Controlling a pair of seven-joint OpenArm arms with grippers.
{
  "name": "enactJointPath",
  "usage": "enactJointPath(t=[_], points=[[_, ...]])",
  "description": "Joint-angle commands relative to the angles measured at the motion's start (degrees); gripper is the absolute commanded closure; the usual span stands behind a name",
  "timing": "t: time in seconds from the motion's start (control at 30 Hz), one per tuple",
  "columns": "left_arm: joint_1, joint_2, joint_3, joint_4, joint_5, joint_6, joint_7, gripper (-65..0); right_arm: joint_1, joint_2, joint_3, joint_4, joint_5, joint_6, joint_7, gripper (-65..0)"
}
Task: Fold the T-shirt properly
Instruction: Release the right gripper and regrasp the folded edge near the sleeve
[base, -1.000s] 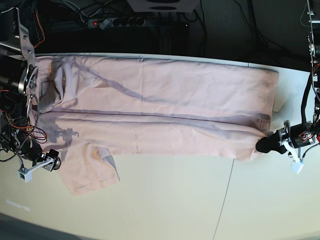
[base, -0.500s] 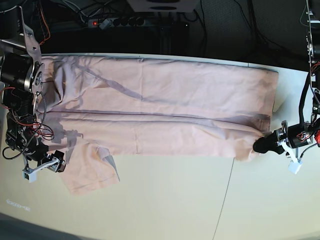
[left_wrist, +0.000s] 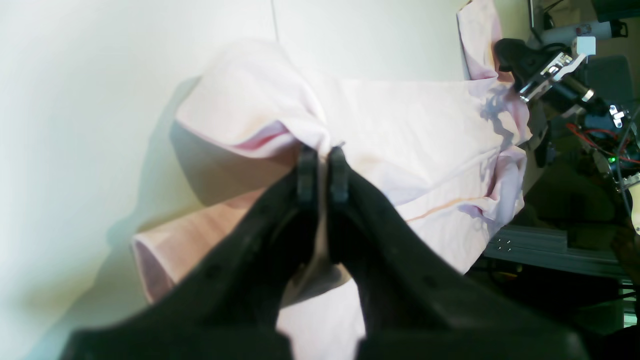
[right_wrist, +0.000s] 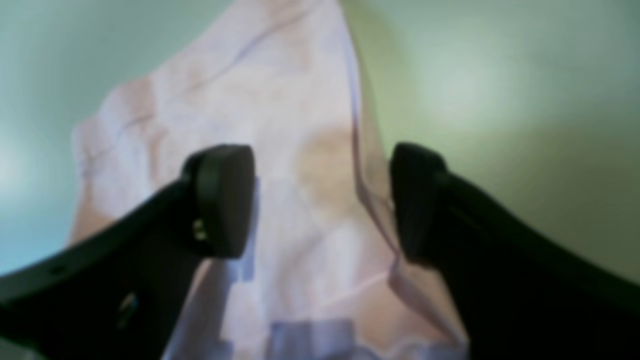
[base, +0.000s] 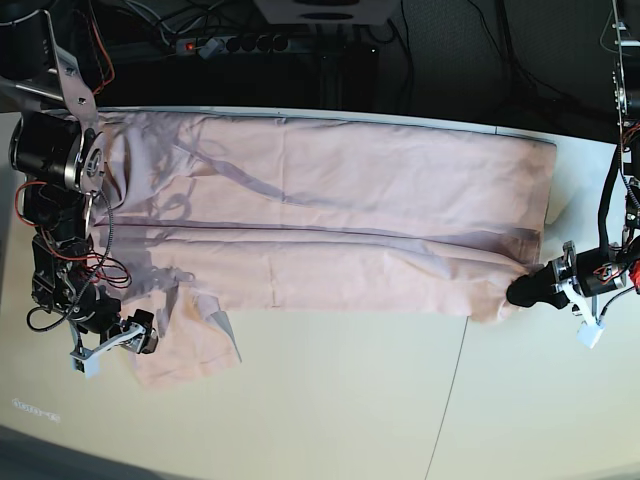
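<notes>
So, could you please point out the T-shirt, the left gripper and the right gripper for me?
T-shirt (base: 330, 190), base view, middle of the spread body.
Left gripper (left_wrist: 322, 172), left wrist view, shut fingertips pinching fabric.
Right gripper (right_wrist: 322, 200), right wrist view, gap between open fingertips.

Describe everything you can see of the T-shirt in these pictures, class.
The T-shirt is pale pink, soft woven-looking cloth, spread lengthwise across the cream table with long fold creases. One sleeve sticks out toward the front. The left gripper pinches a hem corner, lifting it slightly; the right gripper hovers open over the sleeve.
</notes>
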Motion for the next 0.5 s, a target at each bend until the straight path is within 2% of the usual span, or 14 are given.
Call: enactJointPath(t=[0.0,0.2,0.27,0.4,0.47], points=[[-1.29,-1.14,-0.44,0.83,-1.4,-1.17,-0.61,0.0,-0.04,-0.35,-0.13,-0.39,-1.03,5.7,-5.38,-43.2],[-1.29,-1.14,-0.44,0.81,-1.38,-1.17,-0.59,0.0,-0.09,-0.59,-0.13,-0.39,-1.09,6.1,-6.49,-42.7],[-1.29,-1.14,-0.44,0.81,-1.36,-1.17,-0.59,0.0,-0.09,-0.59,-0.13,-0.37,-1.09,6.1,-7.67,-34.6],[-1.29,-1.11,-0.44,0.83,-1.4,-1.17,-0.63,0.0,-0.11,-0.57,-0.13,-0.35,-2.1,6.05,-7.98,-10.5],[-1.29,-1.11,-0.44,0.81,-1.4,-1.17,-0.63,0.0,-0.26,-0.48,-0.13,-0.33,-3.5,6.05,-5.95,0.0]])
